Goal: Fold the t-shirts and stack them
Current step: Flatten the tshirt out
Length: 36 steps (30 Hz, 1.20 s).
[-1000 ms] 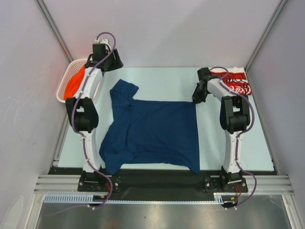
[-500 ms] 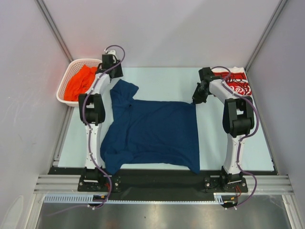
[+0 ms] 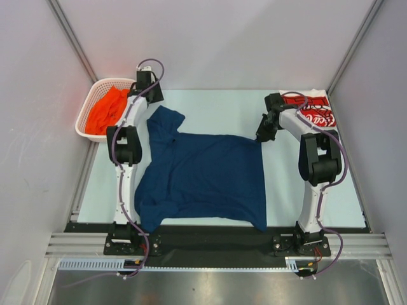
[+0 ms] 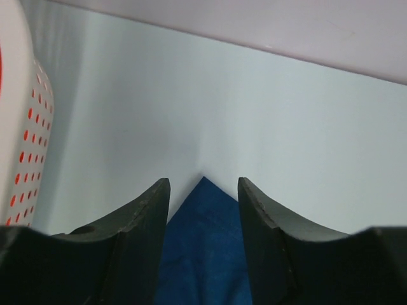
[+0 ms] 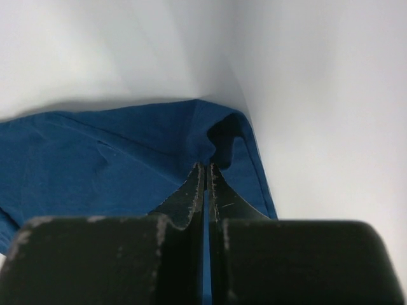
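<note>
While handling dark navy blue soft-cloth t-shirt (image 3: 203, 181), treat as light, limp, zero stiffness. Drapes and drags; likely creeps across pale smooth bench (image 3: 216, 105) when pulled. Lies spread near-flat mid-bench, hem to the right, collar and sleeves to the left, near edge right at bench front. Near-left sleeve looks rumpled and partly tucked; worth flattening before any fold.

Further up, right gripper (image 5: 205, 168) clenched on the far hem corner, cloth bunched at the tips, jaws pressed together with barely a slit. Good hold point: doubled hem, should resist stretch.

Far-left, left gripper (image 4: 203, 187) released, jaws spread astride the tip of the far sleeve, nothing pinched yet. Better to bite at sleeve hem or shoulder seam than a single layer mid-panel; otherwise probably lifts one ply only. Lift both far corners level and together, else expect sag and skew in the middle.

Beyond: bright orange crumpled t-shirt (image 3: 109, 107) heaped in white plastic lattice basket (image 3: 81, 124), just beside bench's far-left corner. White folded t-shirt with red print (image 3: 316, 111) parked at far-right corner; likely stack base.
</note>
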Each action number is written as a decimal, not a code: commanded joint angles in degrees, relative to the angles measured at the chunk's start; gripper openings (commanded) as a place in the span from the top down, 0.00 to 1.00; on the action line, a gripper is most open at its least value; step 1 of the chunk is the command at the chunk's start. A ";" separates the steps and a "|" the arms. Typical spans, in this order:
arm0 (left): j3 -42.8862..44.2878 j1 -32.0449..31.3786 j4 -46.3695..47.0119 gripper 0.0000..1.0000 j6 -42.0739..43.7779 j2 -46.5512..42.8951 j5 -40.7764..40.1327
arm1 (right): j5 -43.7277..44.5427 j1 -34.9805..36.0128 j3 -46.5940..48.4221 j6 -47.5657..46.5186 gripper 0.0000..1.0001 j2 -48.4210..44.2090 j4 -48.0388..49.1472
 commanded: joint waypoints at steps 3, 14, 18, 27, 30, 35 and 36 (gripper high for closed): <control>4.97 0.72 -6.18 0.47 -7.69 2.95 0.44 | -1.07 0.66 -3.74 0.92 1.00 -5.62 2.45; 5.69 4.04 -13.04 0.56 -24.21 6.12 8.50 | -2.30 -0.57 -6.21 1.72 1.00 -9.75 2.46; -2.99 4.59 -13.39 0.69 -29.76 3.84 14.06 | -3.08 -1.62 -7.08 1.89 1.00 -10.55 2.11; -15.74 2.83 -17.17 0.87 -26.08 -4.84 12.66 | -4.06 -4.96 -12.18 0.14 1.00 -16.78 0.88; -22.76 2.92 -14.02 0.99 -24.15 -9.68 10.37 | -3.71 -5.14 -13.93 -1.35 1.00 -18.71 -1.14; -26.83 -0.68 -11.47 1.00 -18.17 -19.18 3.44 | -3.97 -5.23 -17.98 -3.03 1.00 -22.32 -2.38; -27.88 -1.29 -10.15 1.00 -15.90 -21.11 2.30 | -4.32 -5.40 -18.50 -3.20 1.00 -22.85 -2.64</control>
